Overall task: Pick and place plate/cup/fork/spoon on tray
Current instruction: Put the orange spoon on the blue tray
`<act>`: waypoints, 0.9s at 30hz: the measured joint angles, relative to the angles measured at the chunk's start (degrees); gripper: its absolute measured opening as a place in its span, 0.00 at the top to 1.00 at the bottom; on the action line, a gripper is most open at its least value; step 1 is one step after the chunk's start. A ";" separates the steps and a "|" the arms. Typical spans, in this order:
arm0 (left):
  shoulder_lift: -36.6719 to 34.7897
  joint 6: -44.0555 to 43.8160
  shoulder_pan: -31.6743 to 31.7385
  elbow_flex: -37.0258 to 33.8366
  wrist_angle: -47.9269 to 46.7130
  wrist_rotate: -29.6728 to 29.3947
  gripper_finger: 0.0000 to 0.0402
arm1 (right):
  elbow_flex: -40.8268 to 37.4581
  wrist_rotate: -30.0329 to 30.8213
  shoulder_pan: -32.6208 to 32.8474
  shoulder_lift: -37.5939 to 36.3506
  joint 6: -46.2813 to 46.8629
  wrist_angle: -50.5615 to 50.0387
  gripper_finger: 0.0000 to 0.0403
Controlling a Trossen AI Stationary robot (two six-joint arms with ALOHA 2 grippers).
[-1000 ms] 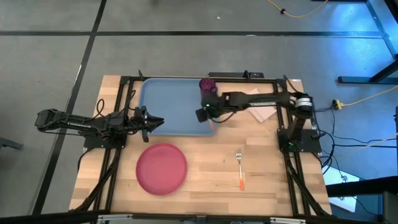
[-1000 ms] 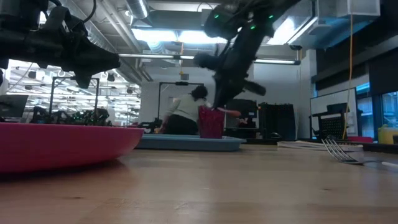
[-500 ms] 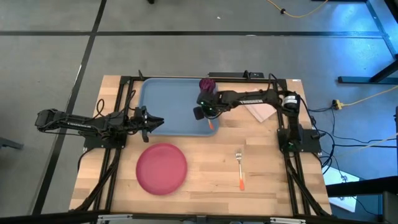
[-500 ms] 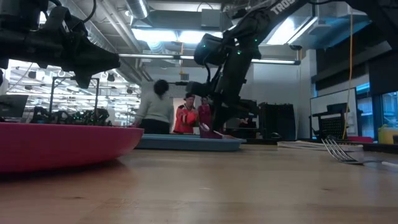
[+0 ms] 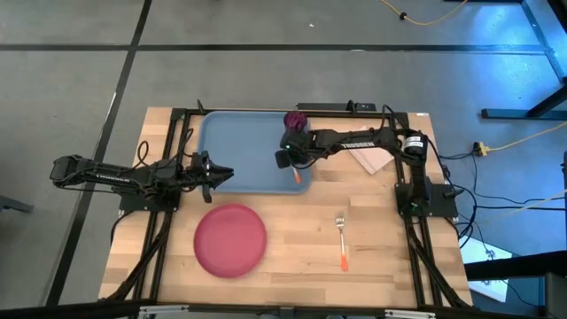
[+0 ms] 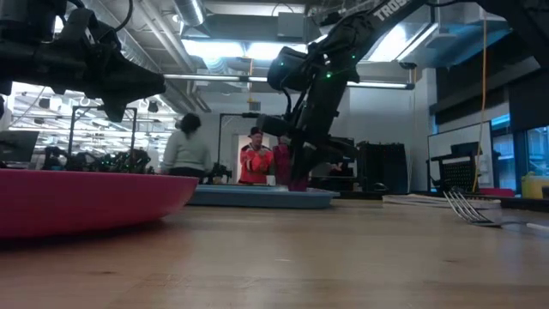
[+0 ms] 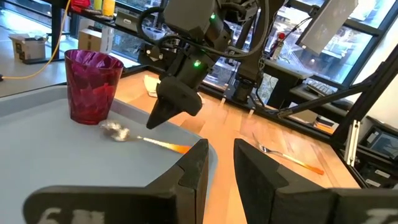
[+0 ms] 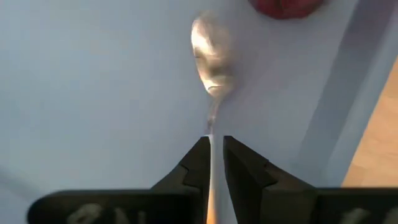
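The spoon [image 7: 140, 137] lies flat on the light-blue tray [image 5: 239, 133] near its right rim, with its bowl [image 8: 210, 56] beside the maroon cup [image 7: 93, 87] that stands in the tray's far right corner. My right gripper [image 7: 152, 124] points down, slanting just above the spoon's neck. Its fingers are a narrow gap apart, and the neck shows through that gap in the right wrist view [image 8: 216, 146]. My left gripper [image 5: 230, 173] waits, slightly open and empty, at the tray's left rim. The pinkish-red plate [image 5: 230, 239] and the fork [image 5: 341, 239] lie on the wood table.
A pale folded napkin [image 5: 372, 159] lies right of the tray under my right arm. The arms' black frames run along the table's left and right sides. Bare wood lies between the plate and the fork. People move about in the room behind the table.
My right gripper has come down over the tray's right part and gone a little toward the table's left edge. The spoon hung slanted below it half a second ago and now lies on the tray beside the cup.
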 joint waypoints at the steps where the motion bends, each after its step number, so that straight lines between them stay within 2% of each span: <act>1: 0.00 0.00 0.00 0.00 0.01 0.00 0.83 | 0.00 0.27 0.00 0.00 -0.02 0.65 0.87; 16: 0.00 0.00 0.00 0.00 -0.35 0.00 0.83 | -0.02 -1.58 1.23 0.00 -1.36 0.51 0.87; 22: -0.01 -0.25 0.00 0.00 -1.48 0.02 0.83 | -0.07 3.67 2.63 0.00 -7.62 -0.67 0.87; 27: -0.02 -0.28 0.00 0.00 -1.51 0.02 0.83 | -0.07 3.95 4.29 0.00 -10.23 -2.73 0.87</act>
